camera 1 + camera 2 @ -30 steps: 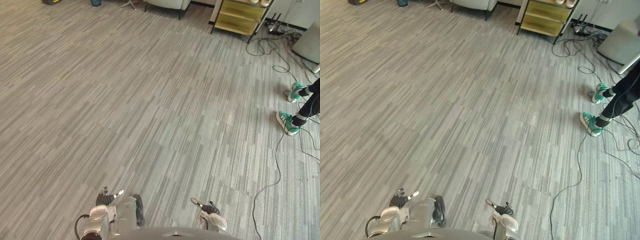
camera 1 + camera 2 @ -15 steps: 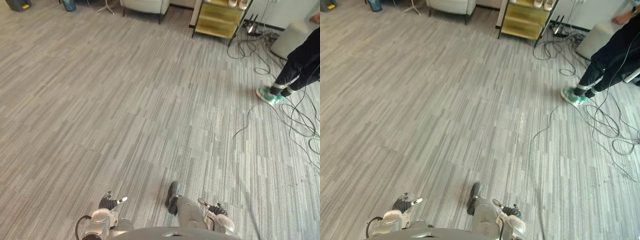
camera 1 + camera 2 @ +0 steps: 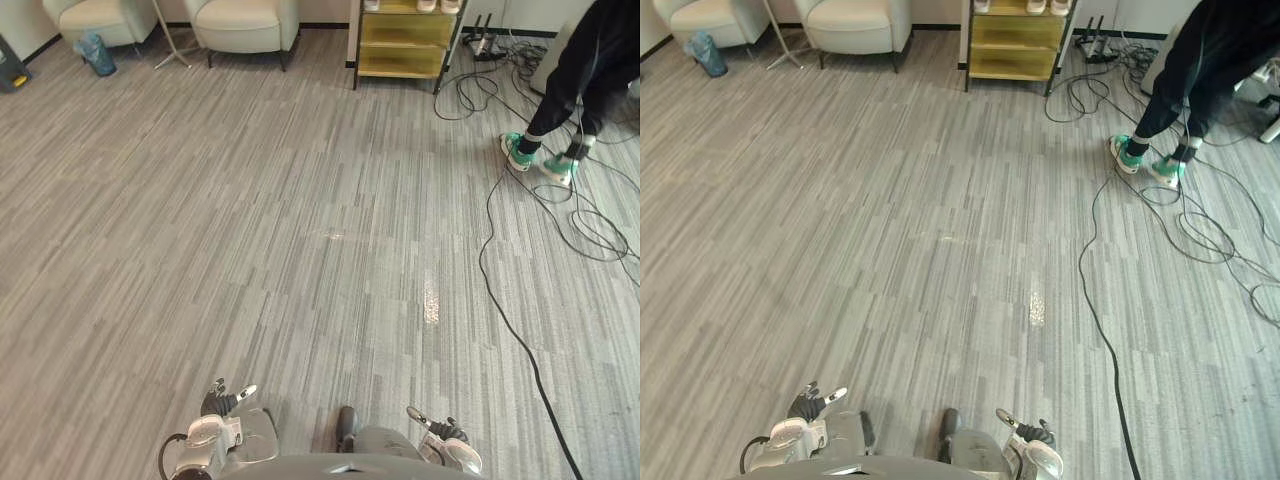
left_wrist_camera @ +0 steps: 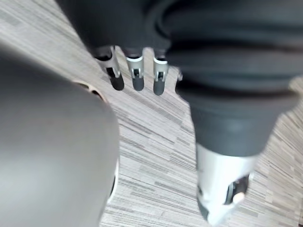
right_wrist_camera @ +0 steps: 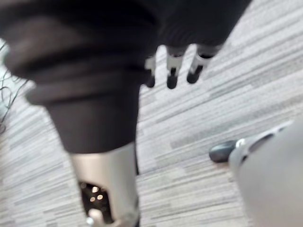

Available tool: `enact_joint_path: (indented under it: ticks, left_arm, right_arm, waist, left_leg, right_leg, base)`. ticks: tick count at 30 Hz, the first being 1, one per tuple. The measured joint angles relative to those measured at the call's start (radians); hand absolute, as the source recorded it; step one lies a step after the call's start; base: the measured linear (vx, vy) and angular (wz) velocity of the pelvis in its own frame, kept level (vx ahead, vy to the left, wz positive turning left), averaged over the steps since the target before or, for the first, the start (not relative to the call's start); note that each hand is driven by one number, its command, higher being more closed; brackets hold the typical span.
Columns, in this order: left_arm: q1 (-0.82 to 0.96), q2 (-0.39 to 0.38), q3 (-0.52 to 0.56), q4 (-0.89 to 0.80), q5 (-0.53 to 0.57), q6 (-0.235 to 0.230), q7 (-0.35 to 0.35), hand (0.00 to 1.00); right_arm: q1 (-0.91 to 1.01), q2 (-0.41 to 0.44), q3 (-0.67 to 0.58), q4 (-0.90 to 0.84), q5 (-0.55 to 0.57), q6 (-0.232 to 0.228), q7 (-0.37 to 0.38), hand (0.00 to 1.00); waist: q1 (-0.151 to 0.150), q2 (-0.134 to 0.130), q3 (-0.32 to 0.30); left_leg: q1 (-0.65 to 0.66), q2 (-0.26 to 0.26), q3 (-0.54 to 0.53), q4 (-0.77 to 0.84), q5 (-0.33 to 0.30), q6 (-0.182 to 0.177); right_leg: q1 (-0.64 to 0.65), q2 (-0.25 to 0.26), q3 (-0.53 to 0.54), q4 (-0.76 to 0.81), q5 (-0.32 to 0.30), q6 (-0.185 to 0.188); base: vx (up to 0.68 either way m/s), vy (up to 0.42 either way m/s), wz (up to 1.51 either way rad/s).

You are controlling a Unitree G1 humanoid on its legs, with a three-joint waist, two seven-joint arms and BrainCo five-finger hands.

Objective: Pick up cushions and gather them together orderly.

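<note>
Since a second ago my whole view has swung round, so that is the camera turning, not the room. Both hands sit as low in the head views as they did then.

My left hand (image 3: 223, 399) hangs low over the carpet with its fingers (image 4: 136, 79) straight and spread, the thumb apart, holding nothing. My right hand (image 3: 441, 434) is the same: fingers (image 5: 171, 74) loose and extended, nothing between them and the thumb.

Under and ahead of both hands lies grey striped carpet (image 3: 280, 250), bare for a long stretch. Ahead of the right hand there is a small pale glossy spot (image 3: 430, 300) on it. Just outside the right hand a black cable (image 3: 497, 300) runs away across the floor towards a tangle of more cables (image 3: 590, 225).

Far ahead of the right hand a person in dark trousers stands on teal shoes (image 3: 518, 151) among those cables. Beside them, nearer the middle, is a yellow shelf unit (image 3: 403, 48).

Far ahead of the left hand stand two cream armchairs (image 3: 243, 20), side by side, with the thin legs of a stand (image 3: 172, 55) between them and a blue-green bag (image 3: 95, 53) on the floor by the farther one. Both chairs look padded and pale, but at this range I cannot tell where the cushions are, or whether any of that padding is a loose one.
</note>
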Motion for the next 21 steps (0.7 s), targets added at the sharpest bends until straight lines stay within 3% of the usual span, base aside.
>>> enact_joint_path:
  ticks: [1, 3, 4, 5, 6, 7, 8, 10, 11, 13, 14, 15, 17, 19, 21]
  left_arm:
    - [0.000, 0.000, 0.003, 0.000, -0.007, -0.004, 0.003, 0.00]
    - [0.001, 0.000, 0.004, 0.002, -0.014, -0.005, 0.005, 0.00]
    - [0.000, -0.001, 0.008, 0.002, -0.015, -0.005, 0.005, 0.00]
    - [0.000, -0.006, 0.008, 0.002, -0.016, -0.005, 0.005, 0.00]
    - [0.000, 0.000, 0.008, 0.003, -0.016, -0.005, 0.005, 0.00]
    - [-0.003, 0.031, -0.004, 0.003, -0.019, -0.005, 0.003, 0.00]
    - [-0.004, 0.046, -0.008, 0.005, -0.022, -0.005, 0.001, 0.00]
    - [-0.003, 0.046, -0.010, 0.015, -0.024, -0.004, 0.000, 0.00]
    - [-0.004, 0.059, -0.045, 0.031, -0.022, -0.003, -0.001, 0.00]
    - [-0.004, 0.078, -0.076, 0.047, -0.022, -0.001, -0.002, 0.00]
    - [-0.005, 0.092, -0.102, 0.064, -0.021, 0.006, -0.002, 0.00]
    - [-0.003, 0.097, -0.121, 0.070, -0.021, 0.009, -0.002, 0.00]
    - [0.000, 0.097, -0.131, 0.071, -0.018, 0.009, -0.002, 0.00]
    - [0.005, 0.094, -0.150, 0.073, -0.013, 0.009, -0.002, 0.00]
    - [0.004, 0.088, -0.150, 0.079, -0.014, 0.009, -0.001, 0.00]
  right_arm:
    - [0.000, 0.008, 0.000, -0.001, -0.001, -0.004, 0.000, 0.00]
    - [0.005, 0.008, 0.005, -0.003, 0.000, -0.004, -0.001, 0.00]
    - [0.011, 0.008, 0.015, -0.011, -0.001, -0.004, -0.001, 0.00]
    - [0.016, 0.010, 0.021, -0.011, -0.001, -0.004, -0.001, 0.00]
    - [0.022, 0.010, 0.023, -0.009, -0.001, -0.003, -0.001, 0.00]
    - [0.023, 0.035, 0.026, 0.001, -0.003, 0.000, 0.000, 0.00]
    - [0.027, 0.048, 0.024, 0.002, -0.006, 0.000, 0.000, 0.00]
    - [0.031, 0.041, 0.014, 0.010, -0.008, 0.001, 0.001, 0.00]
    - [0.029, 0.032, 0.016, 0.018, -0.008, 0.000, 0.006, 0.00]
    - [0.028, 0.032, 0.017, 0.036, -0.008, 0.001, 0.008, 0.00]
    - [0.027, 0.034, -0.001, 0.041, -0.006, 0.001, 0.010, 0.00]
    - [0.028, 0.028, -0.002, 0.044, -0.007, 0.003, 0.010, 0.00]
    - [0.021, 0.030, -0.001, 0.045, -0.008, 0.003, 0.014, 0.00]
    - [0.002, 0.023, -0.002, 0.051, -0.010, 0.004, 0.028, 0.00]
    - [-0.015, 0.012, -0.003, 0.052, -0.009, 0.004, 0.029, 0.00]
  waist:
    - [0.003, -0.007, -0.002]
    - [0.002, -0.007, -0.003]
    - [0.008, -0.006, -0.005]
    - [0.015, -0.008, -0.010]
    - [0.020, -0.017, -0.021]
    - [0.015, -0.072, -0.034]
    - [0.015, -0.094, -0.039]
    - [0.022, -0.091, -0.047]
    - [0.012, -0.090, -0.051]
    - [-0.005, -0.095, -0.054]
    - [-0.012, -0.105, -0.056]
    - [-0.015, -0.104, -0.058]
    - [-0.014, -0.098, -0.061]
    - [-0.022, -0.086, -0.065]
    - [-0.029, -0.066, -0.053]
  left_leg:
    - [0.004, -0.041, -0.005, -0.190, 0.046, -0.010]
    - [0.004, -0.068, -0.003, -0.361, 0.127, 0.001]
    - [0.010, -0.070, -0.004, -0.394, 0.203, 0.013]
    - [0.023, -0.072, -0.001, -0.396, 0.269, 0.030]
    - [0.027, -0.084, 0.005, -0.392, 0.309, 0.075]
    - [0.027, -0.126, 0.015, -0.382, 0.263, 0.091]
    - [0.019, -0.143, 0.015, -0.319, 0.201, 0.109]
    - [0.033, -0.144, 0.028, -0.249, 0.114, 0.114]
    - [0.082, -0.158, 0.036, -0.239, 0.066, 0.118]
    - [0.122, -0.180, 0.036, -0.244, 0.049, 0.120]
    - [0.187, -0.206, 0.037, -0.270, 0.042, 0.126]
    - [0.252, -0.221, 0.036, -0.312, 0.041, 0.127]
    - [0.306, -0.223, 0.030, -0.357, 0.041, 0.127]
    - [0.344, -0.215, 0.006, -0.398, 0.035, 0.115]
    - [0.366, -0.188, -0.005, -0.418, 0.025, 0.095]
  right_leg:
    - [0.033, -0.021, 0.031, -0.019, -0.014, 0.023]
    - [0.074, -0.041, 0.069, -0.033, -0.042, 0.064]
    - [0.102, -0.046, 0.092, -0.034, -0.065, 0.091]
    - [0.111, -0.051, 0.108, -0.033, -0.077, 0.105]
    - [0.119, -0.063, 0.115, -0.032, -0.089, 0.117]
    - [0.121, -0.102, 0.111, -0.027, -0.097, 0.118]
    - [0.114, -0.125, 0.113, 0.006, -0.097, 0.117]
    - [0.075, -0.140, 0.130, 0.164, -0.117, 0.136]
    - [-0.031, -0.164, 0.140, 0.457, -0.122, 0.211]
    - [-0.110, -0.184, 0.129, 0.653, -0.110, 0.273]
    - [-0.162, -0.220, 0.072, 0.787, -0.132, 0.245]
    - [-0.185, -0.245, -0.011, 0.806, -0.166, 0.202]
    - [-0.212, -0.241, -0.093, 0.752, -0.197, 0.154]
    - [-0.277, -0.209, -0.159, 0.531, -0.195, 0.120]
    - [-0.324, -0.165, -0.156, 0.340, -0.125, 0.091]
  base:
    - [0.47, 0.167, -1.07]
    - [0.45, 0.275, -0.73]
    - [0.53, 0.352, -0.65]
    - [0.37, 0.255, -0.50]
    - [0.37, 0.237, -0.21]
    - [0.44, 0.277, -0.02]
    - [0.43, 0.282, 0.08]
    - [0.42, 0.317, -0.12]
    - [0.45, 0.327, -0.14]
    - [0.36, 0.205, 0.11]
    - [0.44, 0.153, 0.28]
    - [0.42, 0.125, 0.26]
    - [0.31, 0.054, 0.19]
    - [0.38, -0.013, 0.30]
    - [0.33, -0.129, 0.19]
